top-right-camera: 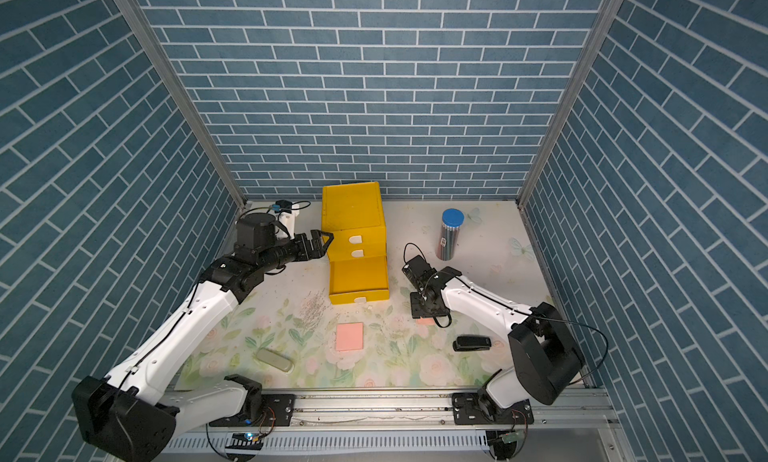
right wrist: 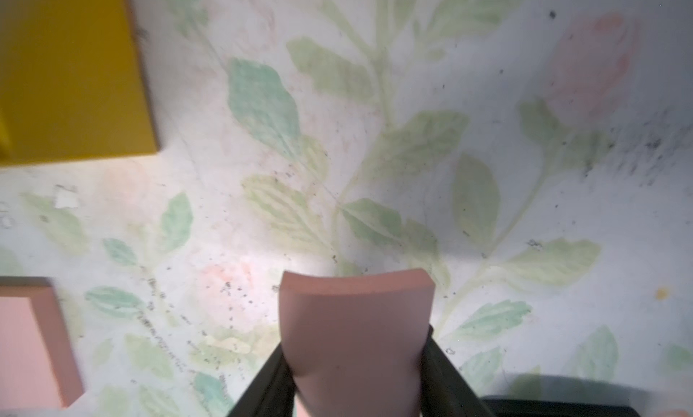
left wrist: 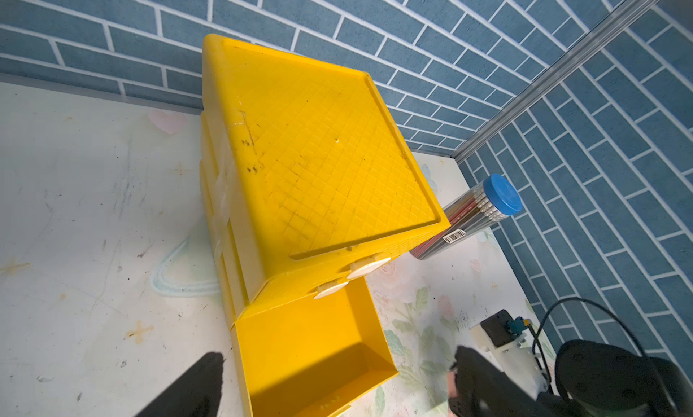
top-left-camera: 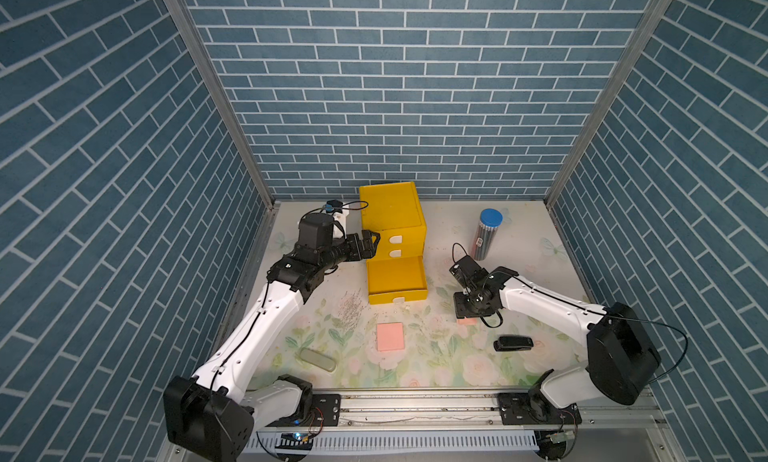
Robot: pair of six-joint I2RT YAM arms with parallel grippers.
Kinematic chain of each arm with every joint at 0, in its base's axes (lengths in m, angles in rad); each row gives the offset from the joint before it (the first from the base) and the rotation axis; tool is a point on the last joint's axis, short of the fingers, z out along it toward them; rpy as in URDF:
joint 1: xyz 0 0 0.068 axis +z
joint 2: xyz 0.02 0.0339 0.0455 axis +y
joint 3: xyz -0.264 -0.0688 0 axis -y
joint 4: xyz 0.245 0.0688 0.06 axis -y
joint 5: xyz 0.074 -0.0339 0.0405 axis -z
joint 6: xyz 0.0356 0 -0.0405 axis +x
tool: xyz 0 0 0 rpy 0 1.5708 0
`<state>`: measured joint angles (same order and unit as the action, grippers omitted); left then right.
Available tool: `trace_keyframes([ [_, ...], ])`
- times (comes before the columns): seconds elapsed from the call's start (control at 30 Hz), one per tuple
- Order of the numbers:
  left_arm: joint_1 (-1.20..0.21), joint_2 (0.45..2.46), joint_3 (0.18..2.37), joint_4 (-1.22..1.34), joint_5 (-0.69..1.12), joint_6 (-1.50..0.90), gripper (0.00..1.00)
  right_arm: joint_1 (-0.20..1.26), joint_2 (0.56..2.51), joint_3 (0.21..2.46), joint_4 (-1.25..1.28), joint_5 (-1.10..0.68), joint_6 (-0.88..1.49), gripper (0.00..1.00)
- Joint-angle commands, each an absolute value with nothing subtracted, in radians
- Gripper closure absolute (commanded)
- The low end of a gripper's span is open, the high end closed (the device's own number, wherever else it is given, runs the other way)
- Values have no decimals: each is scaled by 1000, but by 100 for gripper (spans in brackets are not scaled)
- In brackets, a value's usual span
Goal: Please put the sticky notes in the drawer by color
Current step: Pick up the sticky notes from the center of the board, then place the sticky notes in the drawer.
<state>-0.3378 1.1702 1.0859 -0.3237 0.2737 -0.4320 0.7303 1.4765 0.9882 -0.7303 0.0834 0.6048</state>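
The drawer cabinet [top-left-camera: 390, 208] is bright yellow and stands at the back of the table. Its bottom drawer [top-left-camera: 397, 279] is pulled out, and only its bare yellow floor [left wrist: 315, 359] shows. One salmon pink sticky note pad [top-left-camera: 390, 336] lies flat in front of the drawer. Right of the drawer, my right gripper [right wrist: 354, 362] points down, shut on a second pink pad [right wrist: 356, 302], which bows between the fingers. In both top views only a corner of that pad [top-left-camera: 466, 321] shows under the wrist. My left gripper [top-left-camera: 372, 244] is open beside the cabinet's left side, holding nothing.
A clear pencil tube with a blue cap [top-left-camera: 486, 233] stands at the back right. A black stapler-like object [top-left-camera: 513, 343] lies near the right arm. A grey-green oblong case [top-left-camera: 318, 360] lies at the front left. Small dark specks [top-left-camera: 349, 308] are scattered left of the open drawer.
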Motion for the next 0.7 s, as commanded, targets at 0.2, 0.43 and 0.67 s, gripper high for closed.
trace_keyframes([
  [0.2,-333,1080,978,-370,329,-449,0,790,1590,1302,-736,45,556,48],
  [0.43,-336,955,914,-501,311,-435,0,822,1761,1423,-586,21,514,47],
  [0.67,-375,880,819,-615,373,-438,0,834,1875,1481,-517,46,488,46],
])
